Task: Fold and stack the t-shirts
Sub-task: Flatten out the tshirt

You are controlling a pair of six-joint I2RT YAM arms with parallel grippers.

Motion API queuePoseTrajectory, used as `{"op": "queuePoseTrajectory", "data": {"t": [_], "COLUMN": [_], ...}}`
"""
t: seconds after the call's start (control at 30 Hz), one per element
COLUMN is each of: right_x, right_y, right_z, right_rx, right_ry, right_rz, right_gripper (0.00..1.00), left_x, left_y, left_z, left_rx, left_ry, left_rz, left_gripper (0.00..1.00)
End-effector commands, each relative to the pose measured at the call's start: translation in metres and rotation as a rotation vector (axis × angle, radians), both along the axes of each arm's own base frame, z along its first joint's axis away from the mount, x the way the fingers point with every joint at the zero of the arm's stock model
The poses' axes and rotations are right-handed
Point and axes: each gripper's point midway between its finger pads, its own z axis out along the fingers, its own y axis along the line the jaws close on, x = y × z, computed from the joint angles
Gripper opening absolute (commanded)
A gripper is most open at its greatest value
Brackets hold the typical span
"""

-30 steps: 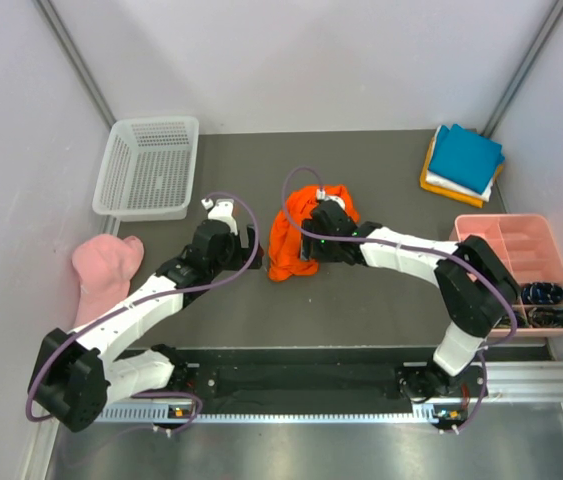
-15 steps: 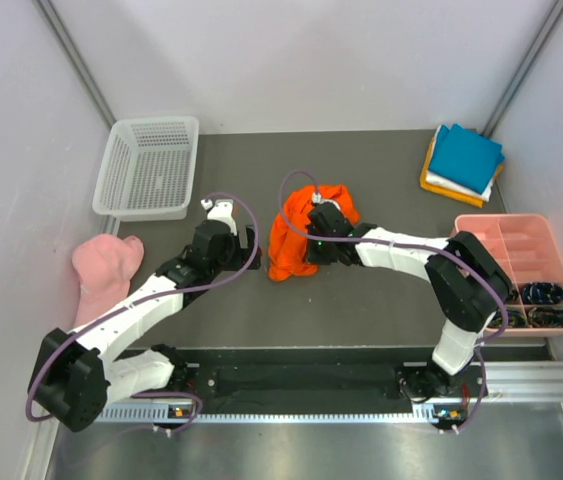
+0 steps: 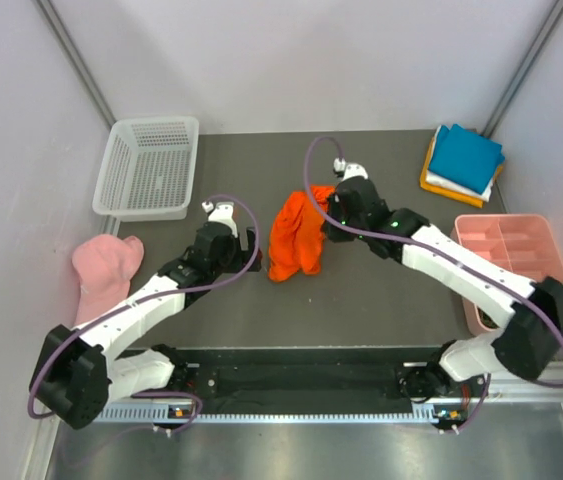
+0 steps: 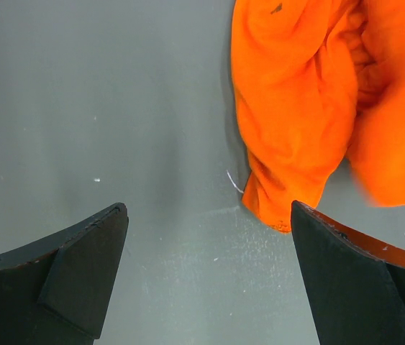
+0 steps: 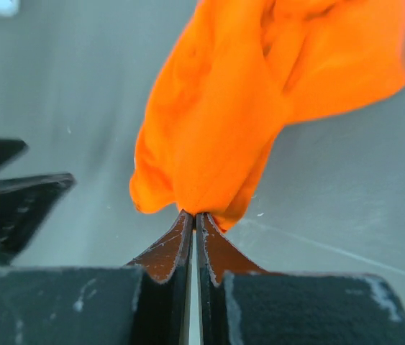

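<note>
The orange t-shirt [image 3: 296, 238] is clamped at one edge by the right gripper [image 5: 196, 219], while the left gripper [image 4: 208, 208] is spread wide nearby.

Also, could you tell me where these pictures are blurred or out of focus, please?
Right wrist view: the orange shirt is soft, smeared at its upper right edge. Left wrist view: its folds are sharp at left, smeared at right. Top view: even light, sharp, no glare.

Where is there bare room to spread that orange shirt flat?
Widest bare patch: the near strip of dark table, bordered by the left arm, right arm and crumpled orange t-shirt. Smaller: behind the shirt, beside the white mesh basket. Crowded: right edge, folded shirt stack and pink tray.
</note>
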Motion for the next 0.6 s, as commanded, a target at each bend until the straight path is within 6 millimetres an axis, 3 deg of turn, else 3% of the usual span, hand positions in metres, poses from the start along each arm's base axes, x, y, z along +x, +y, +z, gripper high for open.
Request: {"op": "queuePoseTrajectory", "data": {"t": [0.0,0.07,0.17,0.33,0.57], "right_x": [0.004,0.004,0.005,0.005,-0.003], "right_y": [-0.034,-0.050,-0.070,-0.098,-0.116], "right_z": [0.075,0.102,0.120,0.121,0.115], "right_rx": [-0.070,-0.095,-0.125,-0.181,-0.180], "right_ry": [-0.178,-0.232,-0.270,-0.282,-0.275], "right_rz": [-0.059,-0.098,-0.162,-0.255,-0.301], "right_gripper": [0.00,0.00,0.00,0.00,0.00], "left_x": [0.005,0.005,0.005,0.004,0.006], "left_y": [-0.009,-0.011,-0.012,-0.015,-0.032], "left_z": [0.005,0.003,0.000,-0.007,-0.015], "left_rx": [-0.050,-0.054,-0.055,-0.067,-0.126], "left_ry": [-0.029,-0.026,-0.019,0.000,0.015], "left_rz": [-0.006,-0.010,-0.014,-0.023,-0.065], "left_gripper": [0.99,0.99,0.99,0.99,0.99]}}
